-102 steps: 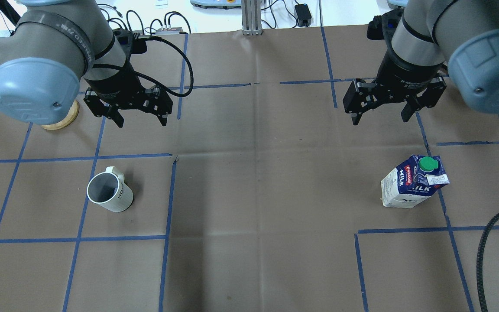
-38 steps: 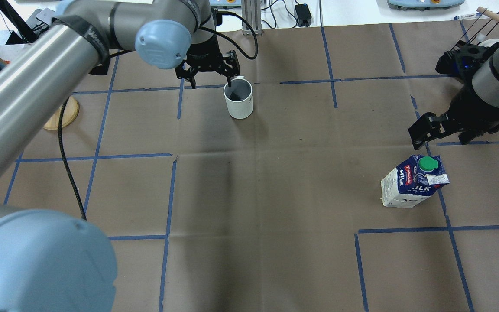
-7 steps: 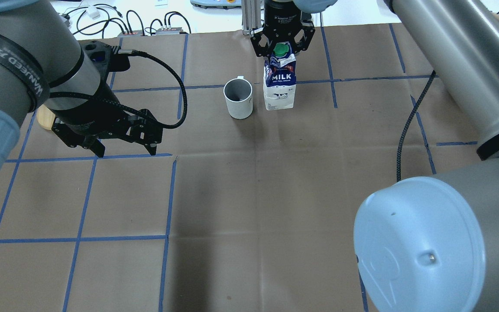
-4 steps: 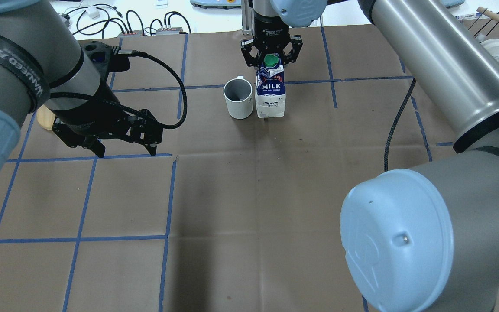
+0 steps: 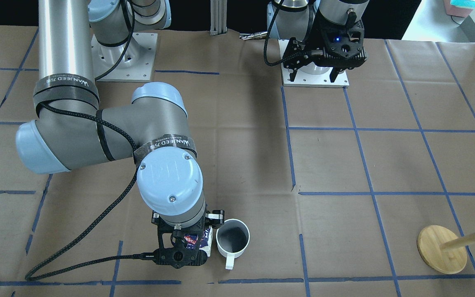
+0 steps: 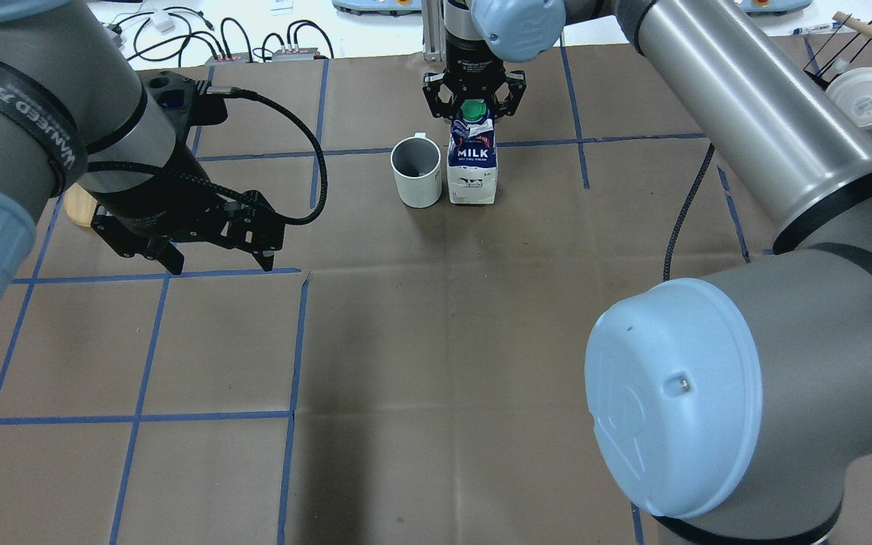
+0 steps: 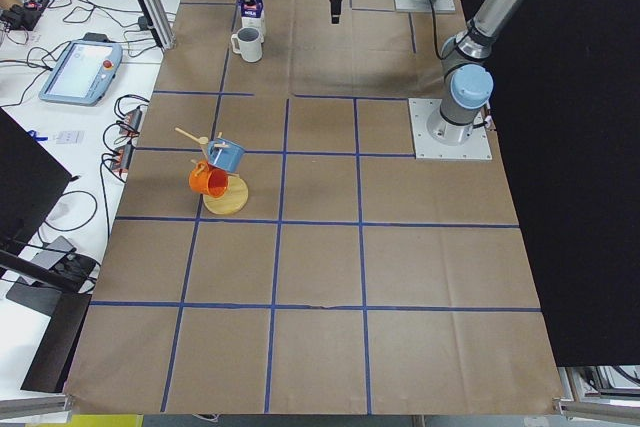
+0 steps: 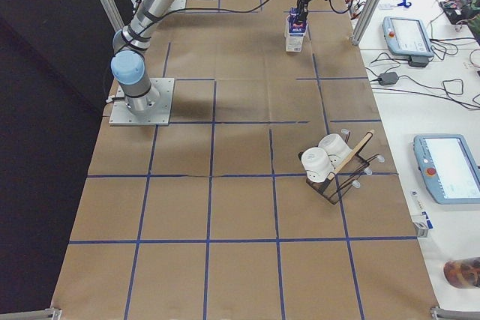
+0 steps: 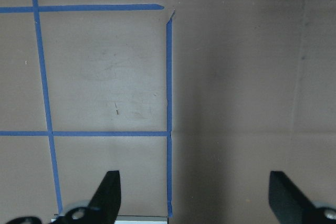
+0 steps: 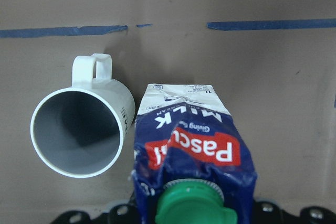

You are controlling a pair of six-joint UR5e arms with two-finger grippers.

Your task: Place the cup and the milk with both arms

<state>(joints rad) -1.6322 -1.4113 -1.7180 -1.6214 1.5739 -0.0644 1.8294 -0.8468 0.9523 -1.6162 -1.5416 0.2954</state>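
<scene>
The white cup (image 6: pixel 416 172) stands upright at the table's far middle, handle pointing away from me. The milk (image 6: pixel 472 163) stands upright right beside it, on its right, nearly touching. My right gripper (image 6: pixel 471 112) is over the carton and opening at its gabled top by the green cap. In the right wrist view the milk (image 10: pixel 195 156) fills the middle and the cup (image 10: pixel 79 129) is to its left. In the front view the right wrist hides most of the milk (image 5: pixel 191 240), next to the cup (image 5: pixel 232 239). My left gripper (image 6: pixel 221 265) is open and empty, well to the cup's left and nearer me.
A wooden mug stand (image 5: pixel 441 249) with a blue and an orange mug stands at the table's left end. A rack with white cups (image 8: pixel 330 159) stands at the right end. Blue tape lines (image 9: pixel 169 103) grid the brown table cover.
My right gripper has carried the milk to the left until it stands right beside the cup. My left gripper has moved and stayed open.
</scene>
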